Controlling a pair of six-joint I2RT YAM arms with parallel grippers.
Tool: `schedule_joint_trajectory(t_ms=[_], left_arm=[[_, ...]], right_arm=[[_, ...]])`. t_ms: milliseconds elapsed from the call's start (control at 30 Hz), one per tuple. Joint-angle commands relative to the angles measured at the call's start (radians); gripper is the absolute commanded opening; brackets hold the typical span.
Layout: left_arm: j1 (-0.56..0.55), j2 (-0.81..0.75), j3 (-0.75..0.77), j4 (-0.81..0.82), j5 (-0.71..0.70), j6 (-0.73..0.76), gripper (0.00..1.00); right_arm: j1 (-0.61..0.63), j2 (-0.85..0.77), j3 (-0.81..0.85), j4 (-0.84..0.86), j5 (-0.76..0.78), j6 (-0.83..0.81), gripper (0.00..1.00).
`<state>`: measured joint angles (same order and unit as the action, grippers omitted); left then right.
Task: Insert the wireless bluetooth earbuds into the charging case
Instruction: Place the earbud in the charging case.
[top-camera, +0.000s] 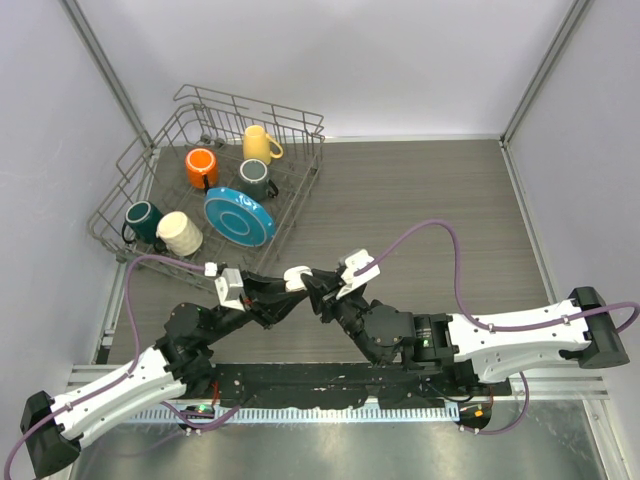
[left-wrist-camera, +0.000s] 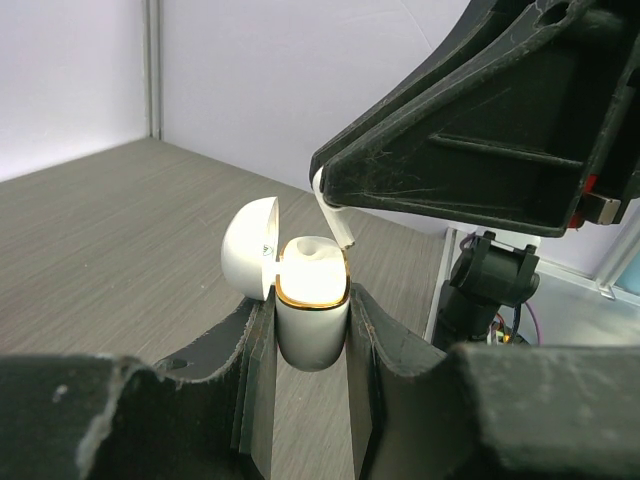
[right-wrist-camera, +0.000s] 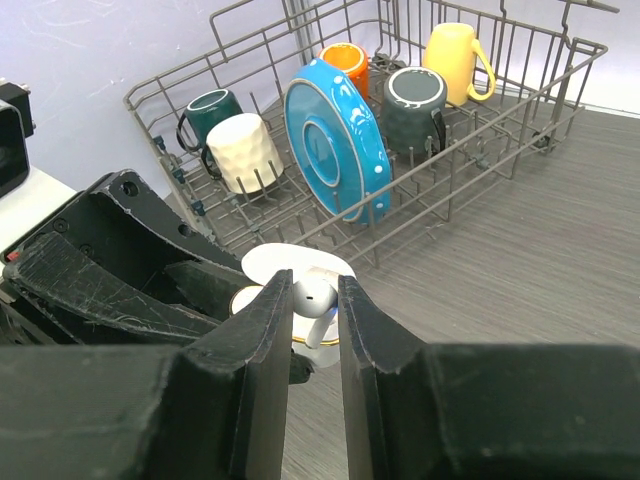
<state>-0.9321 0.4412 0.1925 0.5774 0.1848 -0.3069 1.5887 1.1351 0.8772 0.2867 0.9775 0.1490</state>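
Left tool (left-wrist-camera: 312, 345) is clamped narrow on the sides of the case (left-wrist-camera: 312, 310). It holds the case upright above the worktop (left-wrist-camera: 100, 230), with the lid (left-wrist-camera: 245, 245) swung open to one side. The right tool (right-wrist-camera: 315, 300) is pinched shut on one earbud (right-wrist-camera: 318, 296). The earbud's white stem (left-wrist-camera: 337, 218) points down from the fingertips, just above the gold-rimmed mouth of the case. I judge it hovering at the opening and not yet seated. Glare washes out the inside of the case, so I cannot tell whether another earbud already sits there.

The step in hand is the insertion. To do it well:

- Keep the case level and motionless, and let only the right arm move.
- Set the stem directly over its own slot and tilt it to match the slot's line before going down.
- Lower it slowly and straight. A sideways push could rock the case in its grip or knock the lid.
- Come in from the side away from the lid so the broad black fingers clear it.
- Let go only once the stem is well inside and the head rests near the rim.

The earbud is small and smooth, so it may twist in the pinch. If it does, correct the angle before pressing rather than forcing it.
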Motion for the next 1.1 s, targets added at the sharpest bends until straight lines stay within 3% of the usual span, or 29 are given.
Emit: schedule_joint_trajectory(t_ms=[0, 800, 1067], left_arm=[[-0.004, 0.004, 0.042, 0.064, 0.016, -0.003, 0.00], [-0.002, 0.042, 0.048, 0.099, 0.041, -0.008, 0.00], [-0.004, -0.005, 0.032, 0.102, -0.019, -0.008, 0.00]], right_arm=[[0.004, 0.009, 0.039, 0.011, 0.039, 0.009, 0.01], [-0.024, 0.002, 0.020, 0.008, 0.012, 0.046, 0.01], [-0.026, -0.024, -0.021, 0.002, -0.026, -0.003, 0.01]])
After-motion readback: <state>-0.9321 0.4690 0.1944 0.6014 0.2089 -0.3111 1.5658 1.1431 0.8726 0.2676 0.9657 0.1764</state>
